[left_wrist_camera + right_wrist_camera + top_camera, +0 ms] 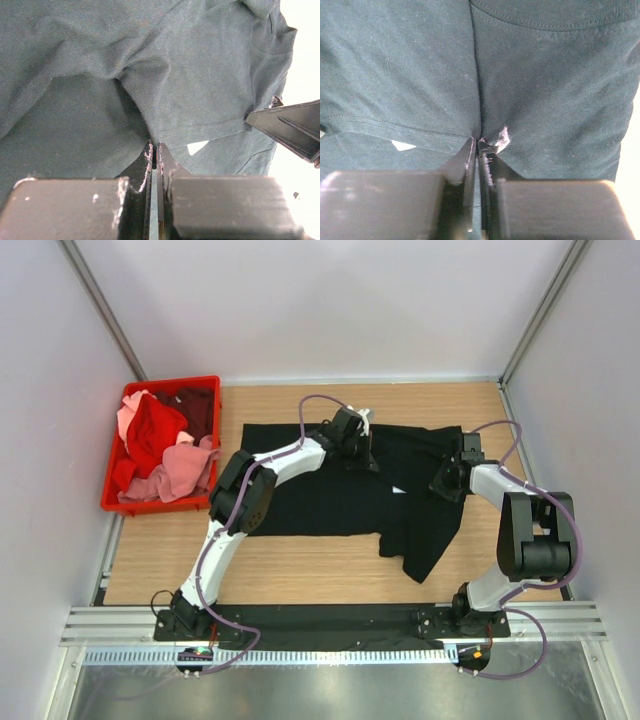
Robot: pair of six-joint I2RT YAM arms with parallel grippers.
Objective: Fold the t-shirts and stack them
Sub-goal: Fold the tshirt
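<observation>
Top external view shows the black t-shirt (320, 505) lying spread on the wooden table (300, 570) in the middle of the frame, with one part reaching toward the lower right as a tilted flap. Other t-shirts (160, 445), red, pink and dark maroon, sit in a heap in the red crate (172, 382) at the upper left, right beside the left arm.

In the left wrist view the left gripper (154, 150) has its jaws pressed together on a small ridge of the black cloth, and wrinkles run out from the tips toward the upper part of the frame. In the right wrist view the right gripper (479, 142) is closed on a pinch of the same shirt, just below a stitched hem, with a crease going straight up from the tips. A small white label (197, 147) lies between the two grips.

The shirt looks light, thin and very limp, so I judge it will hold no shape by itself and will sag between the two holds. It seems neither fragile nor slippery, but a pinch may lift only the upper layer. Better holds, I think, are hems and seams, where the cloth is doubled, with both grips level so that the fold line comes straight
</observation>
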